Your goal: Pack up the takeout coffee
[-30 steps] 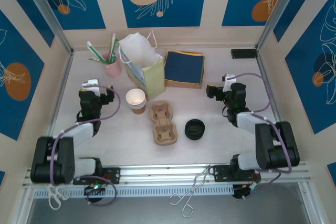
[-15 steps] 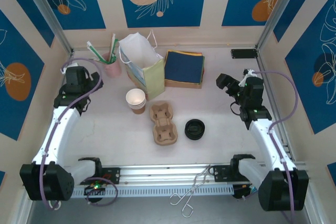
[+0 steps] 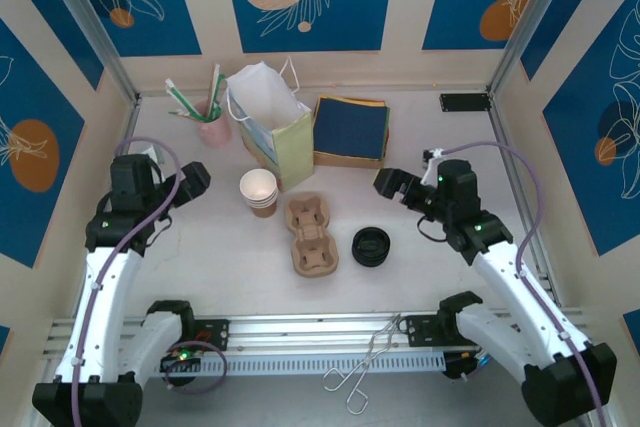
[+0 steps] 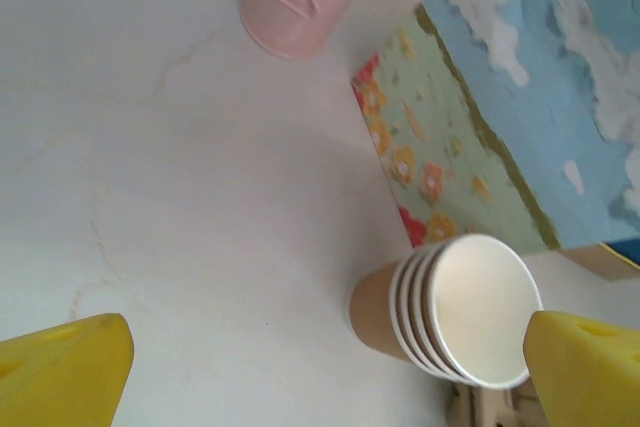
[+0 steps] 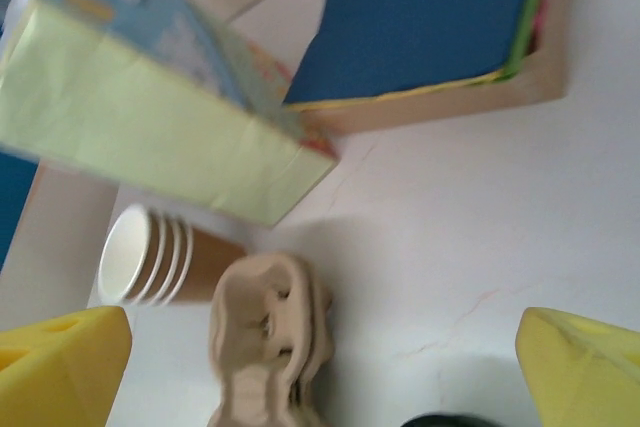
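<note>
The brown paper cups, a nested stack without lids, stand ahead of the left gripper, nearer its right finger. Its yellow fingers are spread wide, and the left arm is stretched up the table, wrist turned inward. The black lids lie just under and nearer the bases than the right gripper. It is likewise spread wide, its arm extended, pointing toward the paper bag.

White table carries stacked cups, gift bag, pulp carrier, black lids.
</note>
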